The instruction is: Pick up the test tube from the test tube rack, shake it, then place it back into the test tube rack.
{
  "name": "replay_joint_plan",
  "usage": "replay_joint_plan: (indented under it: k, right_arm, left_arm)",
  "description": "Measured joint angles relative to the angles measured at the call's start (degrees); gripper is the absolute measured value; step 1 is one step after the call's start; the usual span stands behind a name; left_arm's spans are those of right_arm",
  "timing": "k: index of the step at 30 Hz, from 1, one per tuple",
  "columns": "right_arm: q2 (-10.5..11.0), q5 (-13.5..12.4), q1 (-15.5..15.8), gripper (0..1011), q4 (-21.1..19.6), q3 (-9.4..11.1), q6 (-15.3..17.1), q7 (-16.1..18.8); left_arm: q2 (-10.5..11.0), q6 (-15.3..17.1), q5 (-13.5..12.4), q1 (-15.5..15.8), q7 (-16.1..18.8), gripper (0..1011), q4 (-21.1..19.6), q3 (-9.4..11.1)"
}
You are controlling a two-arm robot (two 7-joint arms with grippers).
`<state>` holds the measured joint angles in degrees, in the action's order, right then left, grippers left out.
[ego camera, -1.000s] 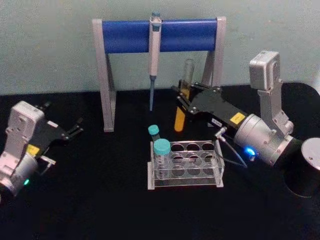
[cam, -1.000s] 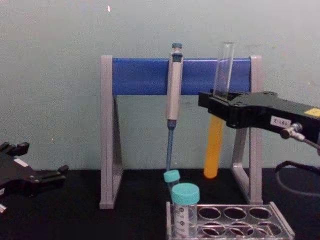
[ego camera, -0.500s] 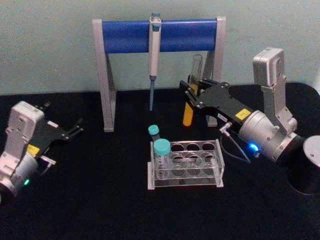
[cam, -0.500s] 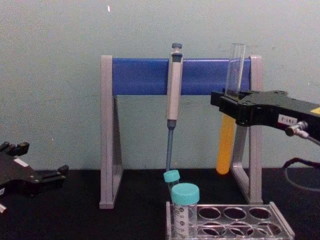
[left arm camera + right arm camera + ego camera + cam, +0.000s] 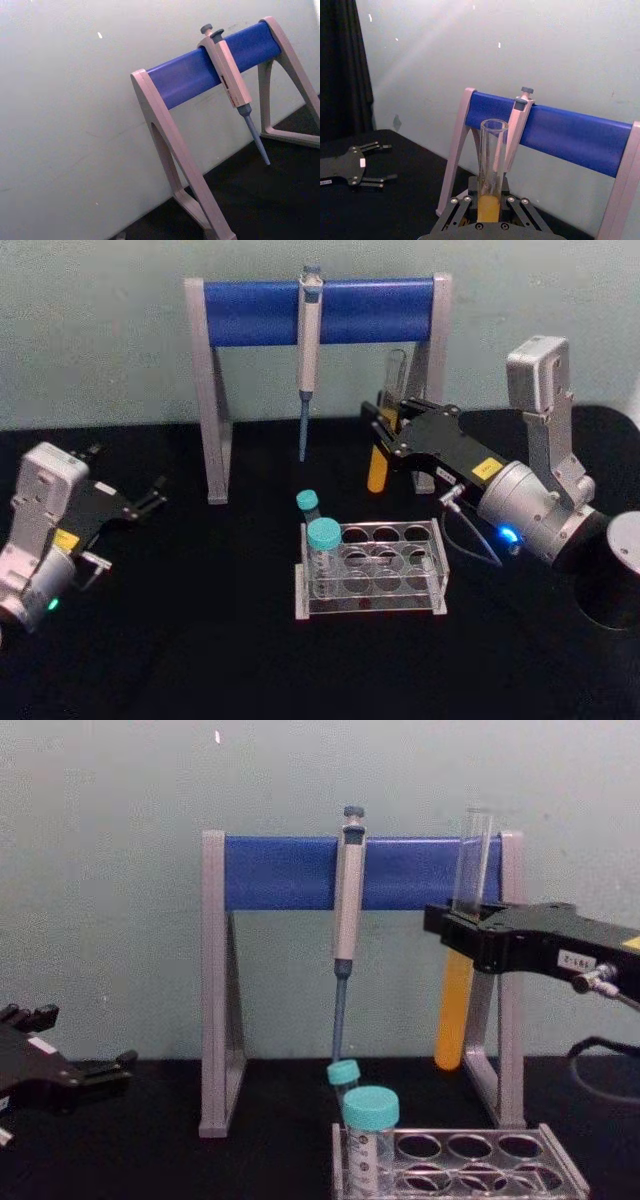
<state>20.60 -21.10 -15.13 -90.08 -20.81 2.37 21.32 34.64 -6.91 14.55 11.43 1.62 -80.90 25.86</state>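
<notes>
My right gripper (image 5: 385, 432) is shut on the test tube (image 5: 378, 470) and holds it upright in the air behind the test tube rack (image 5: 372, 606), in front of the stand's right leg. The clear tube (image 5: 453, 1010) has orange-yellow liquid in its lower half and an open top. In the right wrist view the test tube (image 5: 491, 170) rises straight between the fingers of the right gripper (image 5: 490, 205). The test tube rack (image 5: 455, 1131) lies low on the black table, below and slightly left of the held tube. My left gripper (image 5: 155, 494) rests open at the far left.
A blue-and-grey stand (image 5: 320, 310) spans the back, with a grey pipette (image 5: 308, 350) hanging from it. Two teal-capped vials (image 5: 322, 540) stand at the rack's left end. A black cylinder (image 5: 615, 585) sits at the right edge. Open table lies between the left gripper and the rack.
My right gripper carried the test tube to the right, away from the pipette. The left arm has not moved.
</notes>
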Motion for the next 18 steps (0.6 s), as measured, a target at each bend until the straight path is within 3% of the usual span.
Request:
replay_joint_plan:
  k: [18]
  right_arm:
    - [0.16,0.08,0.59,233,-0.58,0.19,0.06,0.50]
  left_arm:
    - [0.00,0.00,0.00,0.00,0.00,1001,0.00,0.00]
